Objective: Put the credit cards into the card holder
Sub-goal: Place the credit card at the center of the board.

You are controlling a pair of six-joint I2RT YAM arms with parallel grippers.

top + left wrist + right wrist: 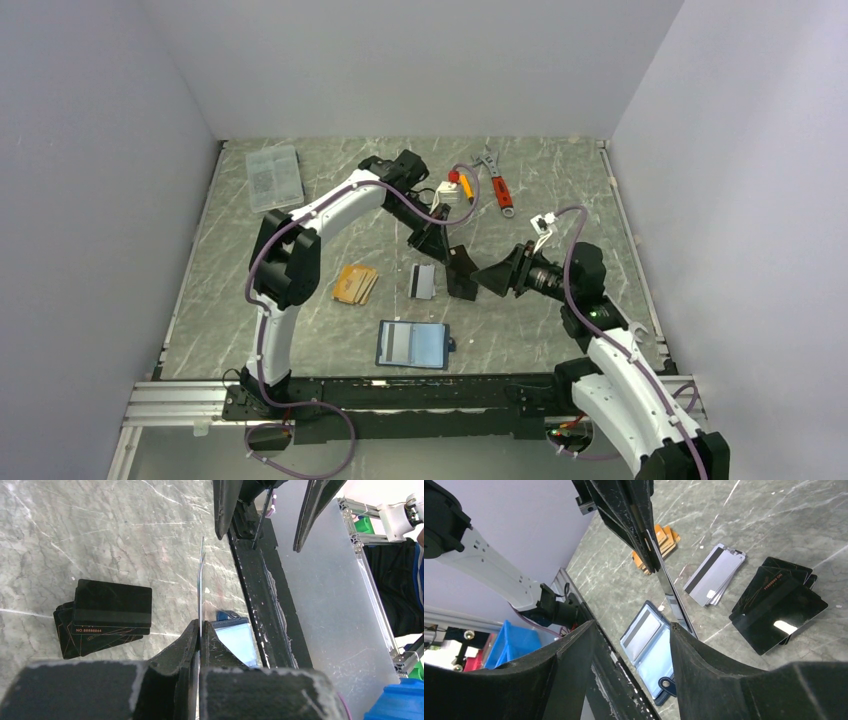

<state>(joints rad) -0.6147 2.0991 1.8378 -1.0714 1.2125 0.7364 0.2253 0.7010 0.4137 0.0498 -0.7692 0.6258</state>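
The card holder lies open near the table's front edge, with a striped card in its left pocket. My left gripper is shut on a thin credit card, held upright and seen edge-on above the table's middle. The same card slants down in front of my right gripper, which is open and holds nothing, its right finger close to the card's lower end. On the table lie orange cards, white-grey striped cards and black cards.
A clear plastic box sits at the back left. A red-handled wrench and a small red, yellow and white object lie at the back. An aluminium rail runs along the near edge.
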